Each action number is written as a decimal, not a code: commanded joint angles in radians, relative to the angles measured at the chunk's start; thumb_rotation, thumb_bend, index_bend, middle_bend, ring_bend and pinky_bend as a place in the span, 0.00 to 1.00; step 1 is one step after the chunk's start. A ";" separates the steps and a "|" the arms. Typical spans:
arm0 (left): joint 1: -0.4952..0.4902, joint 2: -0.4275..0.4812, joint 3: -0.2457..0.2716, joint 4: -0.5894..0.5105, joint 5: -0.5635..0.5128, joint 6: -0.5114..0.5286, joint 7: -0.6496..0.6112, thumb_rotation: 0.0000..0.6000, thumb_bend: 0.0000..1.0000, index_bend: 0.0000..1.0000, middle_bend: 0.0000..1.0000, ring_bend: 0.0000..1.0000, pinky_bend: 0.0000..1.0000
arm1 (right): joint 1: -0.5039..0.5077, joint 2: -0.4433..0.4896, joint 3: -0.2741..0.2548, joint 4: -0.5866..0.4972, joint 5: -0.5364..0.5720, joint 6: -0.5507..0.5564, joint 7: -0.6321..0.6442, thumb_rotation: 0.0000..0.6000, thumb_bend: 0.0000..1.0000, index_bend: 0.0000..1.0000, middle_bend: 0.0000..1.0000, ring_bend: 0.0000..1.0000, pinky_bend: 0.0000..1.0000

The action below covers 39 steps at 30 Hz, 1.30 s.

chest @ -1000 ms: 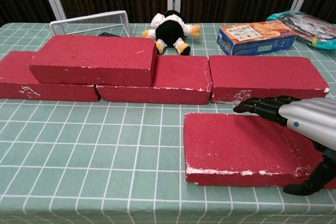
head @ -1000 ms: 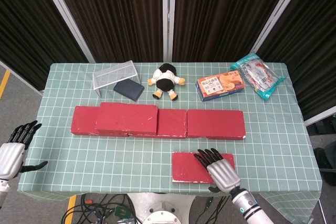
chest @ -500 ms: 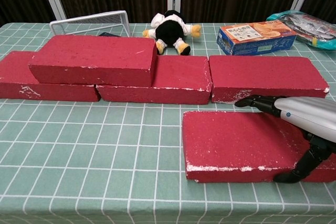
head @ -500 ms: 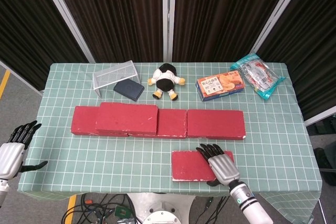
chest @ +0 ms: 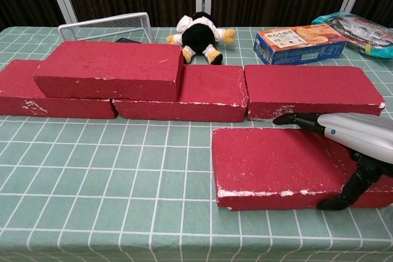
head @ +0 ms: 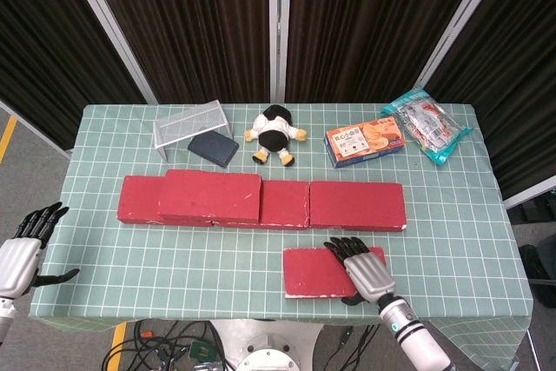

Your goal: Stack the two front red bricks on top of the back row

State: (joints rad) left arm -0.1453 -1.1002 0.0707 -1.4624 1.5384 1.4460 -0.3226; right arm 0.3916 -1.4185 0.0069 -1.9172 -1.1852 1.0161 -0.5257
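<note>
One front red brick (head: 313,271) (chest: 270,164) lies near the table's front edge, right of centre. My right hand (head: 365,274) (chest: 350,136) grips its right end, fingers over the top and thumb against the front face. The front edge looks flat on the table. Behind it runs the back row of red bricks (head: 356,204) (chest: 313,90), with another red brick (head: 210,195) (chest: 110,69) stacked on its left part. My left hand (head: 22,249) hangs open off the table's left front corner, holding nothing; it shows in the head view only.
Along the back stand a wire rack (head: 189,123), a dark wallet (head: 213,147), a plush doll (head: 275,134), a snack box (head: 365,141) and a plastic packet (head: 426,126). The green checked tablecloth (head: 174,258) ends close in front of the held brick.
My right hand has closed its thumb in on the brick's front face. The brick has shifted slightly left and back, away from the table's front edge. The left hand stays put.
</note>
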 commanded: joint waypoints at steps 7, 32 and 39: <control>0.001 0.007 -0.005 -0.005 0.007 -0.018 -0.010 1.00 0.00 0.05 0.00 0.00 0.00 | 0.013 -0.003 -0.013 0.001 0.011 0.015 -0.007 1.00 0.04 0.00 0.21 0.13 0.17; -0.001 0.024 -0.039 -0.058 0.007 -0.029 0.029 1.00 0.00 0.05 0.00 0.00 0.00 | 0.156 0.219 0.177 -0.066 -0.077 0.015 0.127 1.00 0.07 0.02 0.25 0.17 0.28; -0.011 0.026 -0.053 -0.088 0.002 -0.039 0.037 1.00 0.00 0.05 0.00 0.00 0.00 | 0.249 0.203 0.231 0.029 0.003 -0.076 0.159 1.00 0.08 0.02 0.27 0.19 0.29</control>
State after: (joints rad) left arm -0.1550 -1.0743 0.0188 -1.5496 1.5412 1.4080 -0.2844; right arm 0.6205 -1.2093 0.2234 -1.9102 -1.2138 0.9675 -0.3734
